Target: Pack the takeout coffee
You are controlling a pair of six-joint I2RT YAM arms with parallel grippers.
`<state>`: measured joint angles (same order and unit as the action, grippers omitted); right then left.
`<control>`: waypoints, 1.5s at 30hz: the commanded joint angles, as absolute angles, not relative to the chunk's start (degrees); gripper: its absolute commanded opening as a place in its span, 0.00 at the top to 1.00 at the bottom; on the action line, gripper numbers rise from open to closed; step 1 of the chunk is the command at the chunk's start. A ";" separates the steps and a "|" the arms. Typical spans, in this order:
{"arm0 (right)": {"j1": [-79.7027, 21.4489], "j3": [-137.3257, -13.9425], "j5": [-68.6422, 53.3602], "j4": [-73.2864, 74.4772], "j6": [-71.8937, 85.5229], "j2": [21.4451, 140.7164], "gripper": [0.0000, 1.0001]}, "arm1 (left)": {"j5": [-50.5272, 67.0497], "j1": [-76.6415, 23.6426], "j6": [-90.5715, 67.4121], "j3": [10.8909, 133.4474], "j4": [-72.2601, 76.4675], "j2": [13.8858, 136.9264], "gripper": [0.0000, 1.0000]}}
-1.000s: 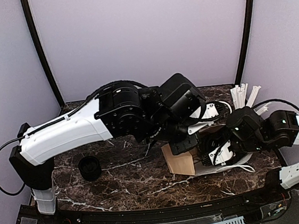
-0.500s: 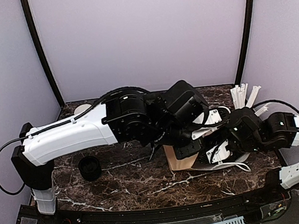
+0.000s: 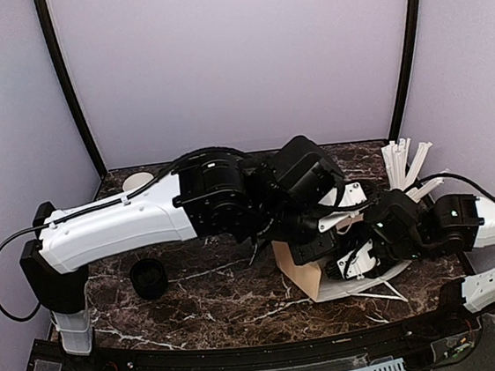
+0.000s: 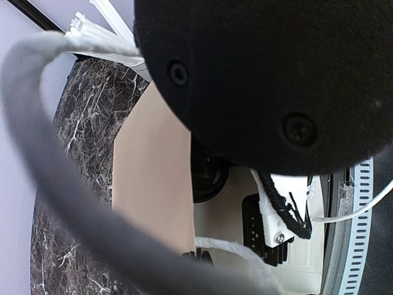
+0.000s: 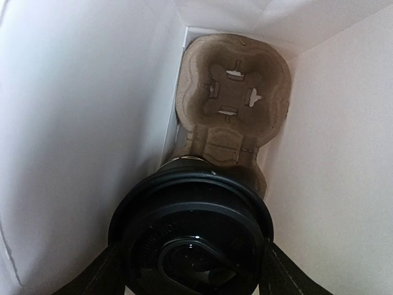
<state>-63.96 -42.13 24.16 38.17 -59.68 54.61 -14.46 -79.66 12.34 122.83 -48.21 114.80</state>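
Takeout coffee (image 5: 193, 227) clamped in right gripper (image 5: 190, 276), arm inside bag (image 5: 73, 123); left gripper (image 3: 314, 244) unclear.

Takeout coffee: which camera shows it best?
The right wrist view: the takeout coffee fills its lower half, black lid toward the camera, inside the bag, a cardboard carrier beyond it. The left wrist view shows a dark sliver, perhaps it, past the bag's edge; the top view does not show it.
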 commanded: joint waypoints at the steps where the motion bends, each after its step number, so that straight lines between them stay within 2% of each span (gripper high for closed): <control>1: -63.33 -42.35 25.98 33.81 -59.79 55.13 0.66 | -13.51 -79.04 11.10 121.75 -47.25 110.95 1.00; 7: -62.97 -42.55 28.24 31.28 -60.29 55.56 0.66 | -9.07 -77.05 8.32 121.29 -47.29 110.20 1.00; 23: -58.44 -45.46 28.13 29.19 -63.01 60.44 0.66 | 13.25 -67.59 1.01 117.84 -44.28 108.44 1.00; 38: -54.93 -45.76 24.60 22.51 -65.56 65.47 0.67 | 20.36 -64.15 -1.12 116.41 -41.93 108.50 1.00; 45: -55.60 -48.87 23.59 25.13 -65.48 65.66 0.66 | 17.63 -63.37 -2.98 118.44 -44.10 110.43 1.00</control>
